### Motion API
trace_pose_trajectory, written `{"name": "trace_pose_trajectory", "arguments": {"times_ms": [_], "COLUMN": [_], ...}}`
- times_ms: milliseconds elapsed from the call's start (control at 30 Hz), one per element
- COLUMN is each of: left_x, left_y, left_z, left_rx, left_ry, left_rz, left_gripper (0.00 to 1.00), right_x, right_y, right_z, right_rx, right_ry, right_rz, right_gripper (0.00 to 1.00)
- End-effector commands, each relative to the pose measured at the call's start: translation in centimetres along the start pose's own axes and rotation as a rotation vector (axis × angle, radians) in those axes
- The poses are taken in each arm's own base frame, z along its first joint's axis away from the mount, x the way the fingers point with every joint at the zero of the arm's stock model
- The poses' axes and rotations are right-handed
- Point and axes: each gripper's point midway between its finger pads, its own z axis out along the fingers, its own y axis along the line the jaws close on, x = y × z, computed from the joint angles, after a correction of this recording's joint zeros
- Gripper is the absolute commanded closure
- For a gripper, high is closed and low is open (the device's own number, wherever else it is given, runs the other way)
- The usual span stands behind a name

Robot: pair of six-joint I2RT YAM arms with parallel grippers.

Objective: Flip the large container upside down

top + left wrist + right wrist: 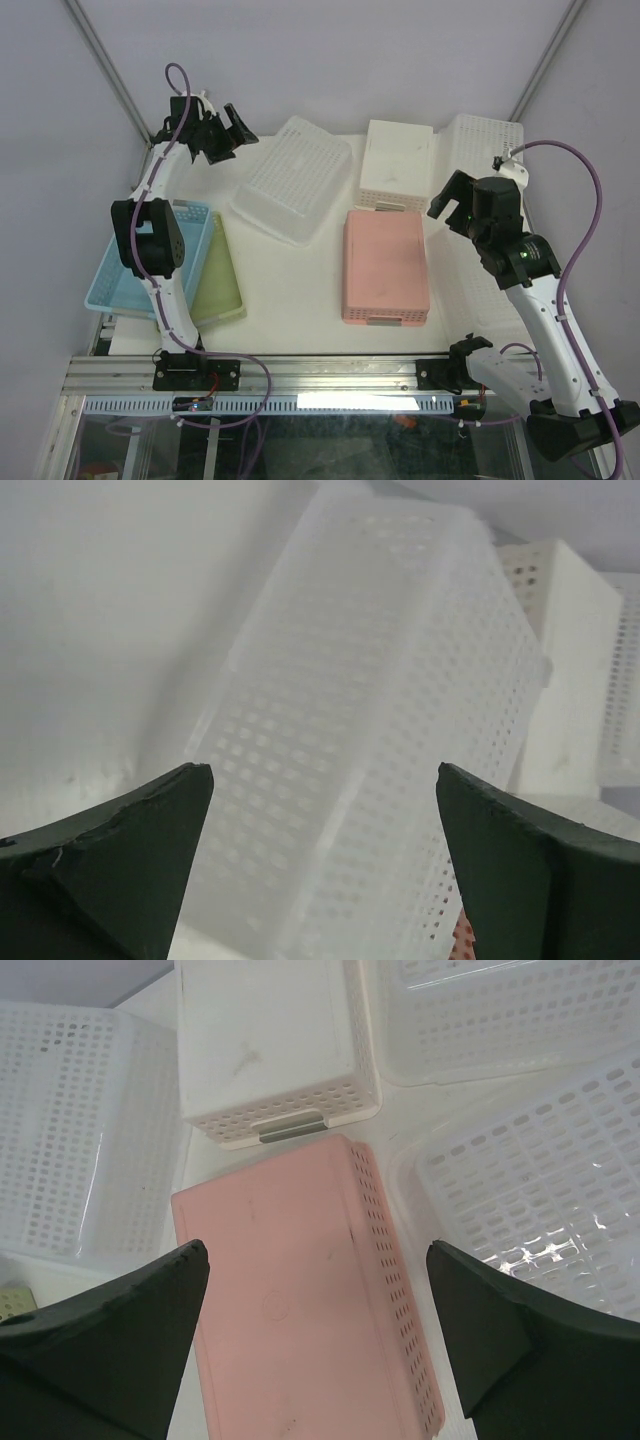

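The large clear perforated container (292,180) is seen base-up on the white table (300,290), left of a white bin (397,165) and behind a pink bin (385,265). The left gripper (228,138) is released at its far-left end, grasping nothing. The right gripper (317,1255) is released above the pink bin.

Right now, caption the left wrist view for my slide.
Open left claw facing the large white perforated basket, nothing gripped.
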Motion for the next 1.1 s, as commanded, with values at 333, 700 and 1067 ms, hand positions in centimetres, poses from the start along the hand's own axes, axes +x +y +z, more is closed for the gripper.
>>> {"name": "trace_pose_trajectory", "arguments": {"times_ms": [333,700,1067], "left_x": [-2.9,17.3,27.1], "left_y": [-6.3,-16.2,-16.1], "left_z": [-9.3,-8.3,-3.0], "left_rx": [-0.352,-0.181,-0.100], "left_ry": [-0.250,-0.020,0.182], "left_rz": [0.401,0.546,0.604], "left_gripper": [0.01,0.01,0.01], "right_x": [-1.2,-0.4,0.0], "right_y": [1.3,3.8,3.7], "right_z": [0.2,2.1,2.4], "right_rx": [-0.048,-0.136,-0.135], "right_ry": [-0.040,0.005,0.016], "right_rz": [0.037,0.062,0.064], "right_gripper": [0.06,0.06,0.06]}}
